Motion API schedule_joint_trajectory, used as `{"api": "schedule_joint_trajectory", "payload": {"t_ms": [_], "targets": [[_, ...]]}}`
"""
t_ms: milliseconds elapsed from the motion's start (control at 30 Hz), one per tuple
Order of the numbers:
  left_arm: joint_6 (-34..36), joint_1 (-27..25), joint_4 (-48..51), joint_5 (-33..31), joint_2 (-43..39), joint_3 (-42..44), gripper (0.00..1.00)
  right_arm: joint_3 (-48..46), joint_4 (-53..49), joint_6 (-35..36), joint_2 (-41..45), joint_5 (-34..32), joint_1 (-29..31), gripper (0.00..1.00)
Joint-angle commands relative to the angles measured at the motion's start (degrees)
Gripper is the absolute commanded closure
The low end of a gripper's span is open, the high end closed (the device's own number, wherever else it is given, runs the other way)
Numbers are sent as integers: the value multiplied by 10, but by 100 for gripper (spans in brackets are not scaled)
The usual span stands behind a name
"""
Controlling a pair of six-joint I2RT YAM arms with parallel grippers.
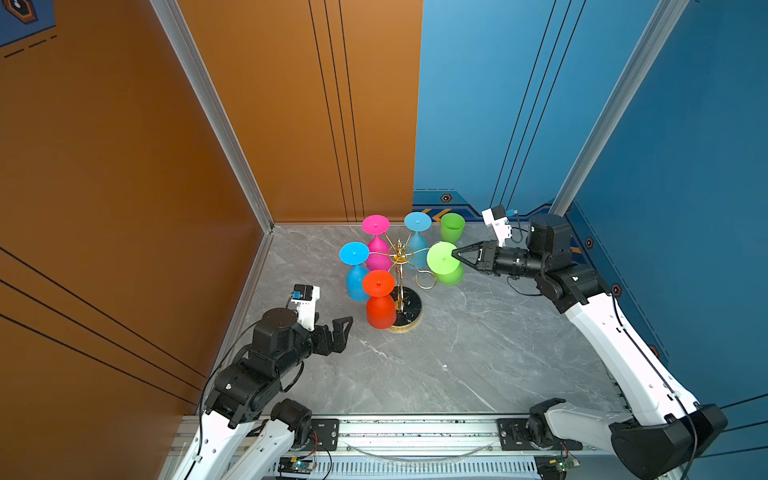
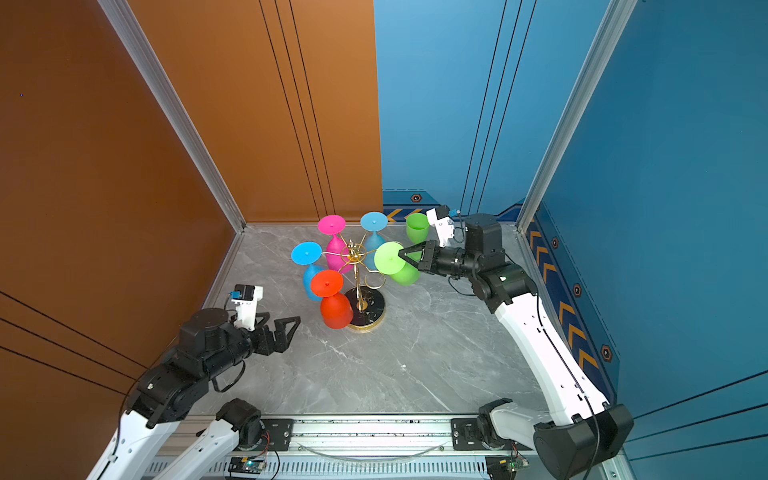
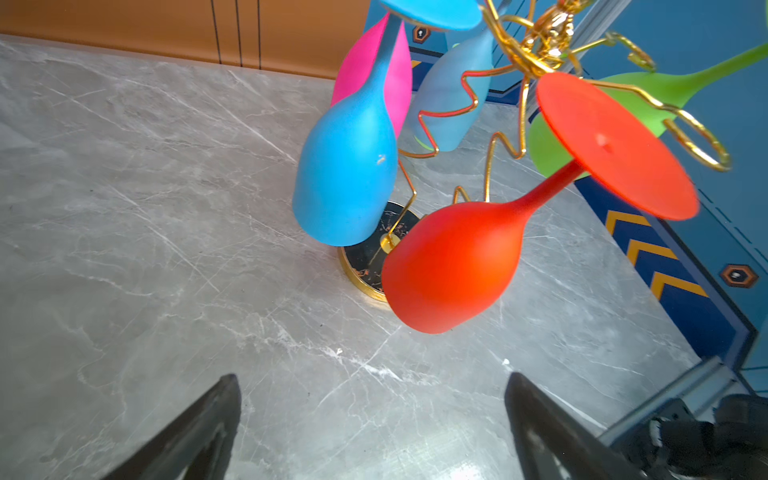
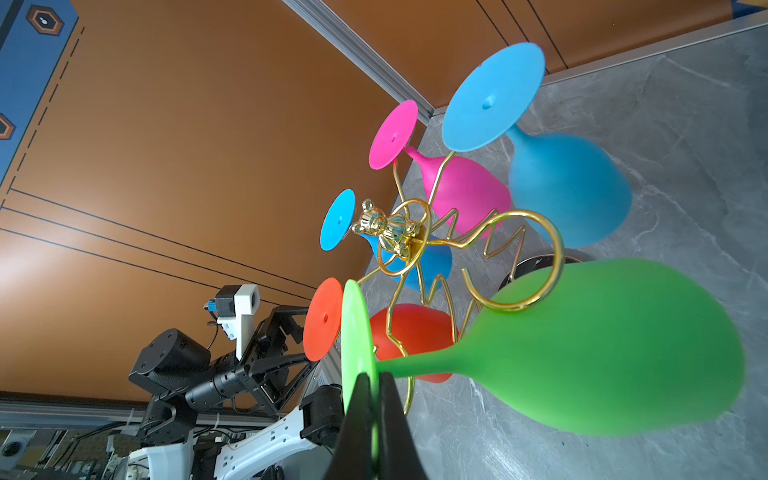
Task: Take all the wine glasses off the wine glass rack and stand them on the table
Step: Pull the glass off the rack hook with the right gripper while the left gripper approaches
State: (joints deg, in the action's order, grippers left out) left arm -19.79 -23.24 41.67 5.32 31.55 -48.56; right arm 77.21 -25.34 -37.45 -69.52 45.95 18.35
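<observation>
Just right of centre in both top views, we see the right gripper (image 1: 457, 254) (image 2: 400, 254) clenched on the edge of the round foot of the green wine glass (image 1: 441, 257) (image 2: 388, 258). In the right wrist view its two black fingers (image 4: 360, 409) pinch that thin green disc from both sides. The glass lies tilted, with its bowl lower and pointing away from the gripper. It sits at the right side of the wine glass rack (image 1: 411, 309) (image 2: 372, 309), close against a gold loop arm. We cannot tell whether its stem sits inside a loop. The rack stands at the middle of the grey marbled table (image 1: 457, 353). A red glass (image 1: 379, 305), a pink glass (image 1: 377, 251), a left blue glass (image 1: 354, 252) and a rear blue glass (image 1: 417, 222) hang from it bowl down. One loop toward the lower right carries nothing. A green cup (image 1: 452, 227) stands upright on the table by the back wall, just above the held glass in the frame. Toward the lower left, we see the left gripper (image 1: 338, 328) (image 3: 372, 378) released, its jaws spread wide over bare table, apart from the red glass.
</observation>
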Motion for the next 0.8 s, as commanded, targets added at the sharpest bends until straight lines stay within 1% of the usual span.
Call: {"api": "schedule_joint_trajectory", "payload": {"t_ms": [0,133,233,433,533,600,633,767], "targets": [[-6,6,20,78,12,-23,0,-8,-23,22,21,20,-3,100],[-22,2,19,142,23,-36,4,-24,-49,43,41,17,-3,100],[-30,-8,19,168,21,-40,5,-42,-72,66,60,18,-3,100],[-45,-41,18,184,-7,-34,9,-83,-96,104,102,32,5,100],[-56,-59,13,198,-15,-27,12,-105,-99,117,118,37,18,100],[-63,-75,7,205,-18,-23,13,-116,-102,125,125,36,28,100],[-65,-85,2,207,-19,-21,18,-120,-104,130,129,34,35,100],[-69,-137,-28,199,-22,-12,22,-132,-109,144,131,25,66,100]]}}
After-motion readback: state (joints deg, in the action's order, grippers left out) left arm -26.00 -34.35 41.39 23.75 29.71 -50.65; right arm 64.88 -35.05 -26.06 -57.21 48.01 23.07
